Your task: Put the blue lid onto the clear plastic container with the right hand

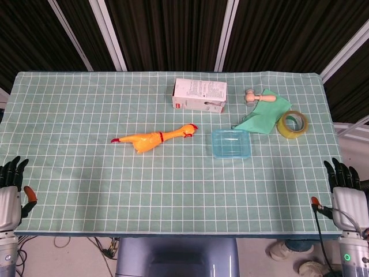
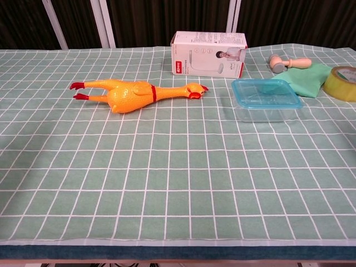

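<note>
I see the blue lid (image 2: 266,92) seated flat on the clear plastic container (image 2: 265,110), right of the rubber chicken (image 1: 153,138) on the tabletop (image 1: 86,173). My right hand (image 1: 346,196) sits off the near right edge, empty with fingers apart; my left hand (image 1: 10,193) likewise at the left edge.

You had no readable text, white carton (image 2: 208,53) carried a red logo patch and small print, too blurred to read

tape roll (image 2: 345,83) cut by chest view's right edge; box (image 1: 199,96) print too small to read.
</note>
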Motion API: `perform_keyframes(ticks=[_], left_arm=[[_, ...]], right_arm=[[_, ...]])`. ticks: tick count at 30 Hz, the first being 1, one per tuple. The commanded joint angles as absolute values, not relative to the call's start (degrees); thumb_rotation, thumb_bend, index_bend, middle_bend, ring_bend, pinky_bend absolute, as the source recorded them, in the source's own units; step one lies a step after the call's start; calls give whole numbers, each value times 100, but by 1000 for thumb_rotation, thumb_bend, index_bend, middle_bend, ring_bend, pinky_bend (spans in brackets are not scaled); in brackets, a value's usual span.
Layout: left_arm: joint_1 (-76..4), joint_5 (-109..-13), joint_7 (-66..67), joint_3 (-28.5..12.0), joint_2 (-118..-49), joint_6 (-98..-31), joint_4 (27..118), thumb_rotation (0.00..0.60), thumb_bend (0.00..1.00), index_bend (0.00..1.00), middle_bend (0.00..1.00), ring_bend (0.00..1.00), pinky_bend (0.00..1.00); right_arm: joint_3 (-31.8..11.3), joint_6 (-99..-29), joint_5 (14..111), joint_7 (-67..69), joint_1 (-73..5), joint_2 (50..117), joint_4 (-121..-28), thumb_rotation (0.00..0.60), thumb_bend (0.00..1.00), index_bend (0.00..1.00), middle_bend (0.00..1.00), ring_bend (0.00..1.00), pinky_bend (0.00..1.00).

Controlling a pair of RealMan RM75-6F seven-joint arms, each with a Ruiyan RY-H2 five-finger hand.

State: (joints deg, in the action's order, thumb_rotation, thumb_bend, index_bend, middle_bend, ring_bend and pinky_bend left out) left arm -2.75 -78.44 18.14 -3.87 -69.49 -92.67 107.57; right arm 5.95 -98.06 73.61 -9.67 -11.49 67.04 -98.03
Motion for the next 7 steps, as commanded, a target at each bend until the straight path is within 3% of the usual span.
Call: perform_keyframes(ticks=[1, 7], left_arm=[[-219, -7936, 1911, -290, -6935, -9292, 10873, 600, 772, 96, 0, 0, 0], [-173, -8029, 2091, -143, -6951, -9224, 10952, 600, 771, 96, 0, 0, 0]], right_arm=[[707, -10032, 7701, -788, -841, 6977, -9489, 600, 284, 0, 0, 0, 0], [665, -10013, 7980, -905, -727, 6998, -9437, 600, 284, 0, 0, 0, 0]])
